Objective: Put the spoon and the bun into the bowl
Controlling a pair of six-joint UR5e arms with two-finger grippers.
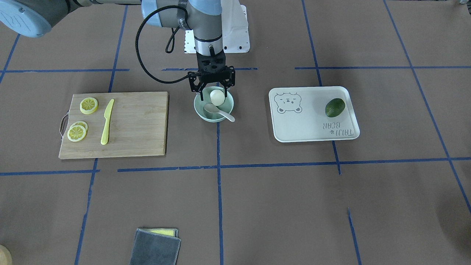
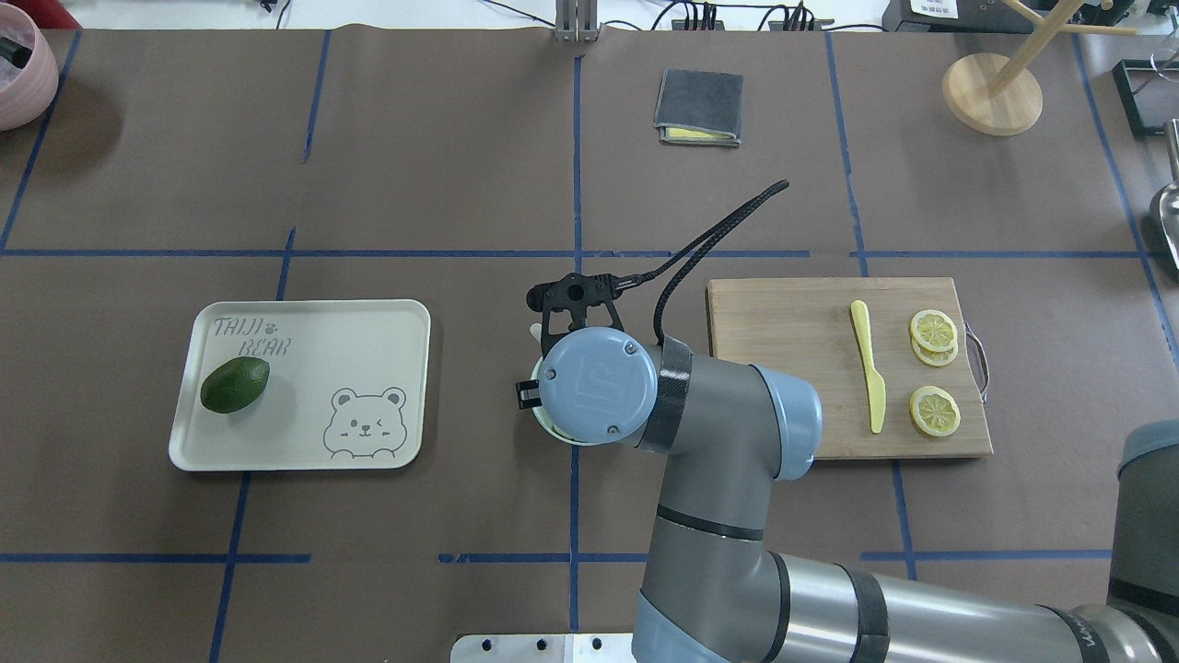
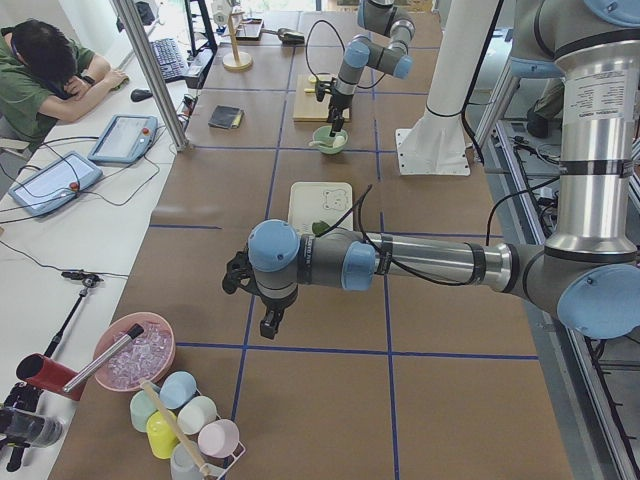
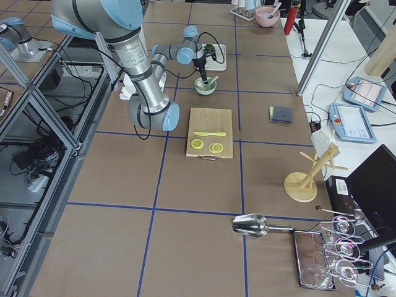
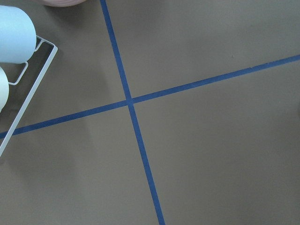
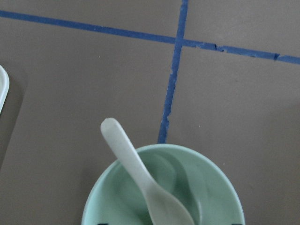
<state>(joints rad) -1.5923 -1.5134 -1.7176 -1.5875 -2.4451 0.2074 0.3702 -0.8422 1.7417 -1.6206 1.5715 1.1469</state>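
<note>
The mint-green bowl [image 1: 200, 112] stands at the table's middle. The off-white spoon [image 1: 218, 110] lies in it, with its handle over the rim. The white bun [image 1: 217, 96] sits inside the bowl between my right gripper's [image 1: 215, 94] fingers. The fingers stand apart, wider than the bun, so the gripper is open. The right wrist view shows the bowl [image 6: 215, 187] and the spoon [image 6: 136, 173], but the bun is out of its frame. My left gripper [image 3: 268, 322] hangs over bare table far from the bowl; it is open.
A wooden board [image 1: 140, 125] with lemon slices [image 1: 89, 105] and a yellow knife [image 1: 107, 121] lies beside the bowl. A white bear tray [image 1: 301, 125] holds a green fruit [image 1: 335, 107]. A grey cloth [image 1: 154, 248] lies at the operators' edge. Cups in a rack [image 5: 14, 35] are near my left gripper.
</note>
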